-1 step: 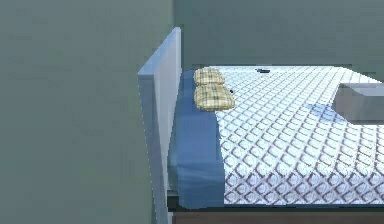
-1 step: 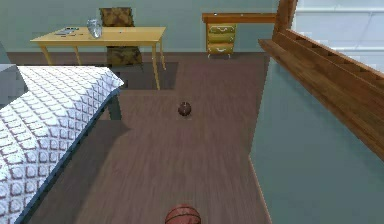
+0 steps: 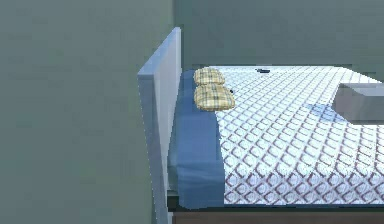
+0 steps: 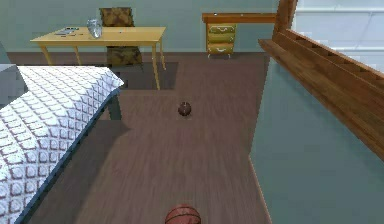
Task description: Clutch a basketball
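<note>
Basketball (image 4: 183, 215) lies on bare floor (image 4: 200, 160) at the arm side view's bottom edge; a smaller dark ball (image 4: 185, 109) sits beyond, short of the table (image 4: 100, 38). Forward view: bed (image 3: 290, 130) with two pillows (image 3: 212, 88). Hand's state cannot be told. Risk: a glancing touch on so round a target could send it rolling off.

Both views over one bed (image 3: 290, 135)

Orange-brown basketball (image 4: 183, 215) lies on the wooden floor.
</note>
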Controlling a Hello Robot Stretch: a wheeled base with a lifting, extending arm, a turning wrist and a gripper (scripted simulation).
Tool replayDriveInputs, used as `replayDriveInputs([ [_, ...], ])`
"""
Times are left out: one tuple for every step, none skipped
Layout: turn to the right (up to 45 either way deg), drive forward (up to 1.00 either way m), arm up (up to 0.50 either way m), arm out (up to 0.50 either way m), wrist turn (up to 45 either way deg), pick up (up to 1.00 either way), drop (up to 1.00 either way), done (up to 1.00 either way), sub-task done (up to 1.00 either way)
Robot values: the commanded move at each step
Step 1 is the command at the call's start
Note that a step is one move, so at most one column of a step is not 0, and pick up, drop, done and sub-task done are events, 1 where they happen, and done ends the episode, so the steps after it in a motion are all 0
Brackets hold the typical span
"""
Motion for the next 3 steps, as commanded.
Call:
replayDriveInputs([
  [0.0, 0.00, 0.00, 0.32, 0.0, 0.00, 0.00, 0.00, 0.00],
  [0.0, 0.00, 0.00, 0.00, 45.0, 0.00, 0.00, 0.00, 0.00],
  [0.0, 0.00, 0.00, 0.00, 45.0, 0.00, 0.00, 0.00, 0.00],
])
